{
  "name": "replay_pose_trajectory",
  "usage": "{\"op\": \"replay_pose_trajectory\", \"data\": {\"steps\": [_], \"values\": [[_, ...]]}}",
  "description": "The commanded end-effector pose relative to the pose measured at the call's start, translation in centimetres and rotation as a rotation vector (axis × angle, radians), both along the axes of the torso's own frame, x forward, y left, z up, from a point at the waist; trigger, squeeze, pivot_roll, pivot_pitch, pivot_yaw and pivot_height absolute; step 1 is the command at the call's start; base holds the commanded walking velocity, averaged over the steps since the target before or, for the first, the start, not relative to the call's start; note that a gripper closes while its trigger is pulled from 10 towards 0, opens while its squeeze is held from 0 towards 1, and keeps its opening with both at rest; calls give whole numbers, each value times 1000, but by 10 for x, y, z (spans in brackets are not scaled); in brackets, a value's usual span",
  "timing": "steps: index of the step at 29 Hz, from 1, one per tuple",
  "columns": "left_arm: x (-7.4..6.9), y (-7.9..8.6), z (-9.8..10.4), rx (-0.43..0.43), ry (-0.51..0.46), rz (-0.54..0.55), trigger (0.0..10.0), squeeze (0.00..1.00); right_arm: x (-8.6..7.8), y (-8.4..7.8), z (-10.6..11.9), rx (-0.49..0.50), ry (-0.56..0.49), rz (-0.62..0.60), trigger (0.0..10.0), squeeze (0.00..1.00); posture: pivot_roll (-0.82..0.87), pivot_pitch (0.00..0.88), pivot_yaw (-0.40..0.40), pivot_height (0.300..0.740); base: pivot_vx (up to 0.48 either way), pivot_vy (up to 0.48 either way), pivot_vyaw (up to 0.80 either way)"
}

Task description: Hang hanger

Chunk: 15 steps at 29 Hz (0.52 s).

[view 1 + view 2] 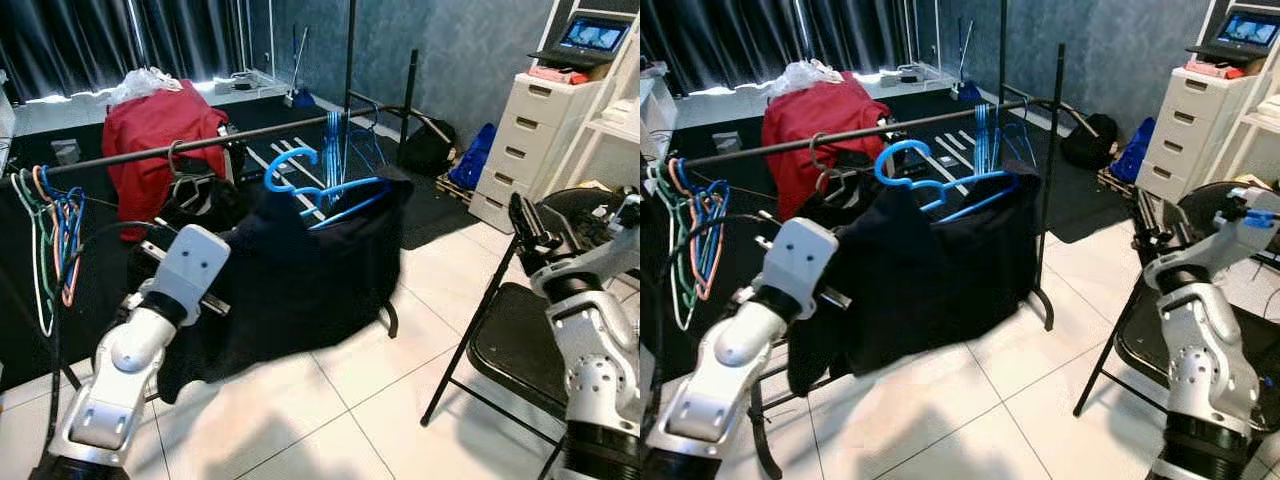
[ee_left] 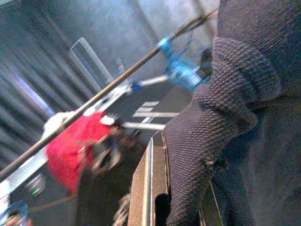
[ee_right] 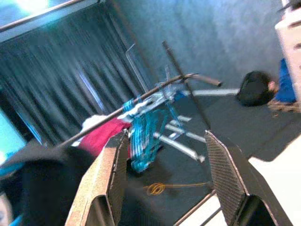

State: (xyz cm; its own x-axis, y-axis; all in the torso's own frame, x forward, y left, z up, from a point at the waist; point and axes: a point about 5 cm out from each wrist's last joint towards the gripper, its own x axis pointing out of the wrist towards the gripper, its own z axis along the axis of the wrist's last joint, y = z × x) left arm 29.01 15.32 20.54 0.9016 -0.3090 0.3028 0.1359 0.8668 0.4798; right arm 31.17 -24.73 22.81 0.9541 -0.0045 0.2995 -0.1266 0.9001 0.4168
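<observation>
Blue hanger (image 1: 305, 182) carrying a dark garment (image 1: 300, 270) sits with its hook just below and in front of the rail (image 1: 200, 143), not over it yet; left pincer (image 2: 183, 197) is closed on the garment's knit fabric, not on the hanger itself. Risk: the cloth can slide or swing, so the hook misses the rail or catches the black hanger (image 1: 195, 185) just to its left, and the lot drops to the floor. Right pincer (image 3: 164, 165) is open, empty, above the folding chair (image 1: 510, 345) at right.
</observation>
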Motion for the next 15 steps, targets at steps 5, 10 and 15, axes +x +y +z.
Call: {"op": "replay_pose_trajectory", "data": {"steps": [5, 10, 15], "values": [[-7, -21, 9, -32, -55, -63, 10000, 0, 8, 27, -13, -36, 88, 99, 10000, 0, -57, 0, -17, 740, 0, 0, 0], [-8, -26, 11, -29, -75, -94, 10000, 0, 6, 43, -16, -28, 109, 228, 10000, 0, -53, 0, -17, 740, 0, 0, 0], [-9, -28, 11, -20, -85, -112, 10000, 0, -4, 55, -14, -62, 96, 369, 10000, 0, -54, 0, -16, 740, 0, 0, 0]]}}
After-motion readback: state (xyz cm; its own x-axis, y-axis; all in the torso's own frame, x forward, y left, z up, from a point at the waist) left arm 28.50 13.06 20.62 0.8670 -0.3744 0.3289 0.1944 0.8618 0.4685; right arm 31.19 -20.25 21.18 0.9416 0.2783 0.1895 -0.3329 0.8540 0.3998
